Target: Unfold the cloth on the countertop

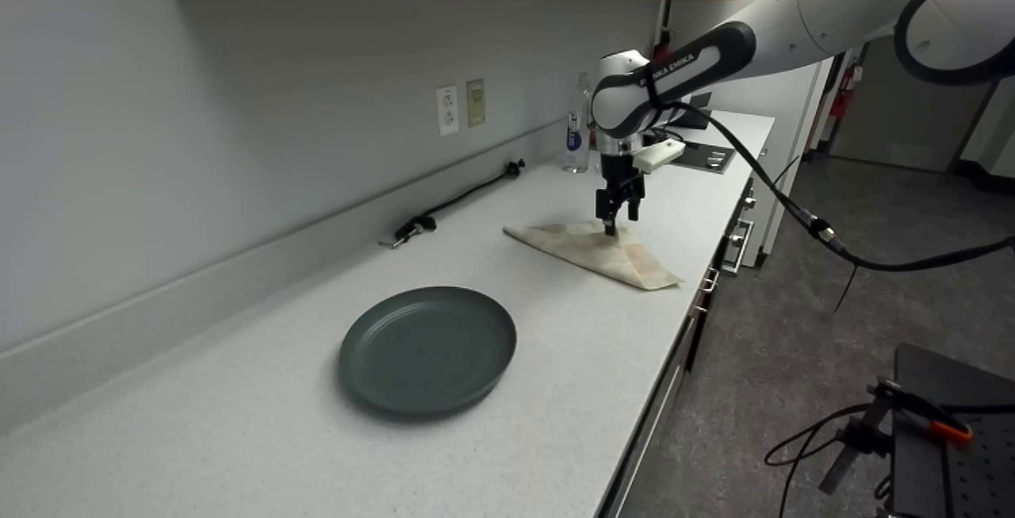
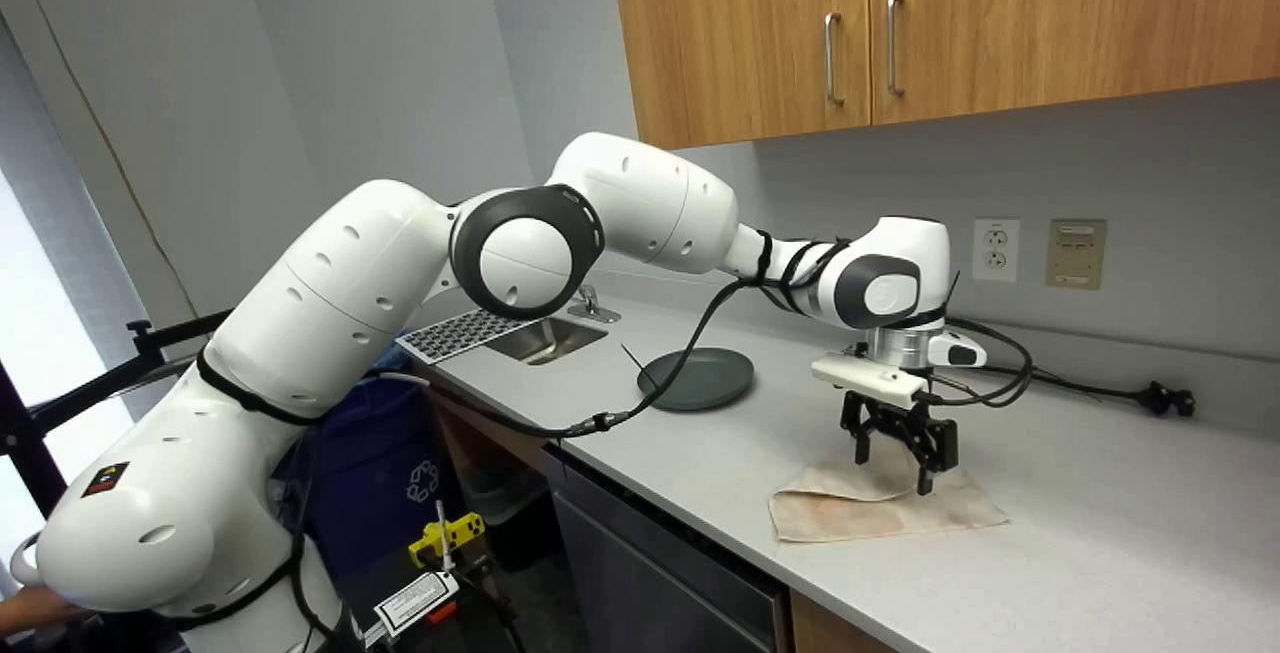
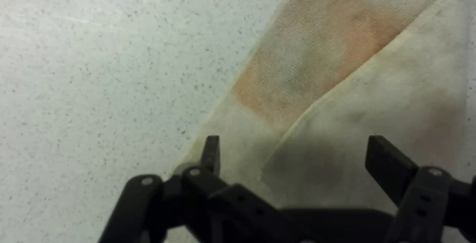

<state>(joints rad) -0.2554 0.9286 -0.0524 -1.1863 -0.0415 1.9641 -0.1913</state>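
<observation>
In an exterior view, the cloth (image 1: 579,252) lies folded over on the worktop (image 1: 539,423), with the hand (image 1: 622,220) pointing down at it. A dark green plate (image 1: 428,351) sits apart from the cloth, and a clear bottle (image 1: 576,137) stands upright. In an exterior view, the plate lies between the cloth and the sink (image 2: 550,339). In the wrist view, the fingers (image 3: 390,168) are spread wide over the cloth, whose upper layer's edge runs diagonally; whether their tips touch it, I cannot tell.
</observation>
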